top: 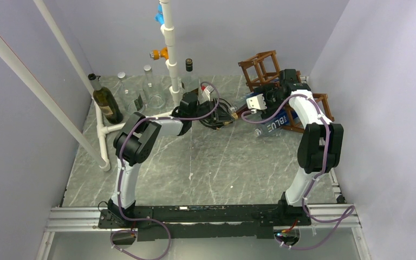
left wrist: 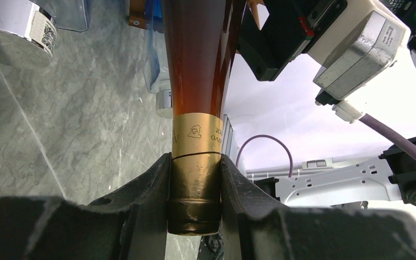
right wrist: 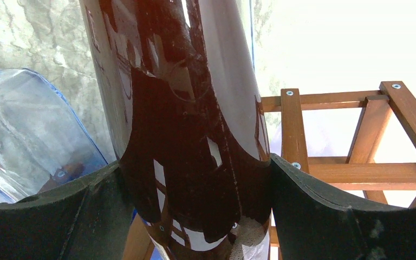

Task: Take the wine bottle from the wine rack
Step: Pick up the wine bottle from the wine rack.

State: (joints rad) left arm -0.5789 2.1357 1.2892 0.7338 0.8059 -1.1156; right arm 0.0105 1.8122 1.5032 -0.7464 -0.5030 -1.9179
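The wine bottle [left wrist: 197,65] is dark amber glass with a gold foil neck and lies roughly level between my two arms. My left gripper [left wrist: 195,162] is shut on the foil neck, a finger [left wrist: 151,184] pressed against each side. In the right wrist view, my right gripper [right wrist: 195,162] clasps the bottle's wide dark body [right wrist: 184,108], both pads touching the glass. The reddish-brown wine rack [right wrist: 357,135] stands just behind and right of that grip. From above, the bottle [top: 233,114] shows between the left gripper [top: 225,116] and right gripper [top: 252,105], in front of the rack [top: 260,67].
A blue-labelled clear bottle [top: 273,125] lies in the rack beside the right arm, and shows as blue plastic [right wrist: 27,130] left of the jaws. A dark green bottle [top: 105,103], clear glass bottles [top: 151,89] and a white pipe frame [top: 169,49] stand at the back left.
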